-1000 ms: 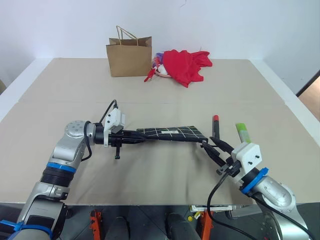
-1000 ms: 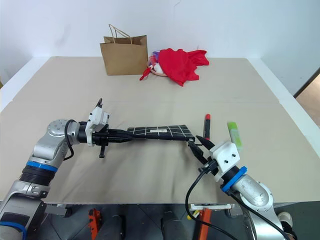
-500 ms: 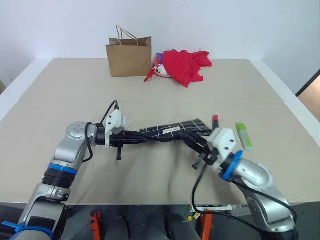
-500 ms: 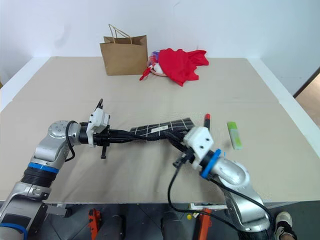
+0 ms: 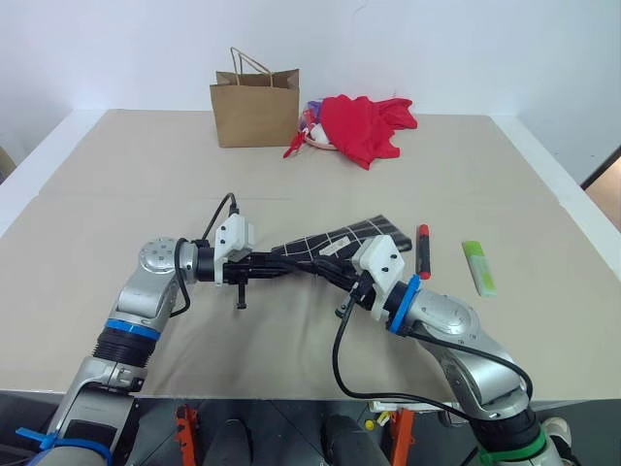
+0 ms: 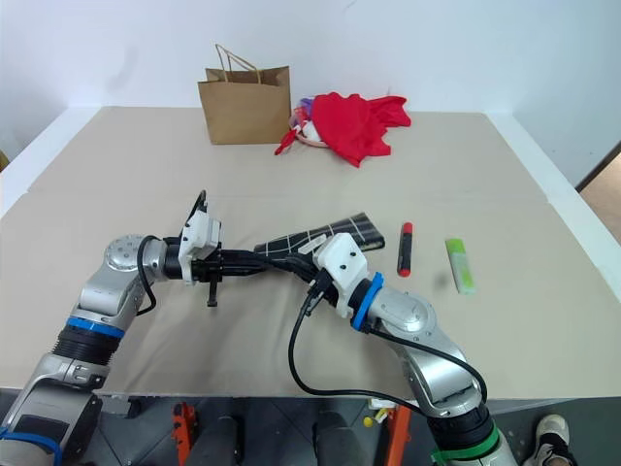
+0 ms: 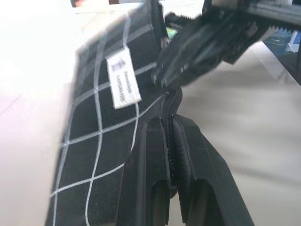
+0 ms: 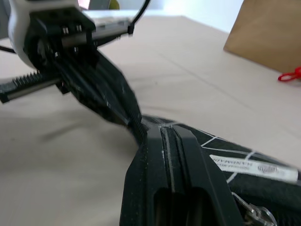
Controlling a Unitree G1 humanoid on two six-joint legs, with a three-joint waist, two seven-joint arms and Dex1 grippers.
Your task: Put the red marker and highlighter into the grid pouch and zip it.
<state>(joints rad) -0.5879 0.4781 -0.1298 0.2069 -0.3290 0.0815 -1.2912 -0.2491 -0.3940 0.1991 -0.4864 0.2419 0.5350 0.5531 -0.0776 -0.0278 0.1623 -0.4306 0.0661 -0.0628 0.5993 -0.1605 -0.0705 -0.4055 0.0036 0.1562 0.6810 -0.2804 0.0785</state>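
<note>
Pouch [image 5: 342, 241]: we log it lifted at its near-left end, long axis running from that end up and away to the right. Left gripper [image 5: 287, 267] is pinched tight on the corner; right gripper [image 5: 335, 273] is clamped beside it on the zipper edge. Marker [image 5: 422, 250]: just right of the right gripper, lying near-to-far. Highlighter [image 5: 478, 266]: farther right, likewise near-to-far, well apart from the pouch.
</note>
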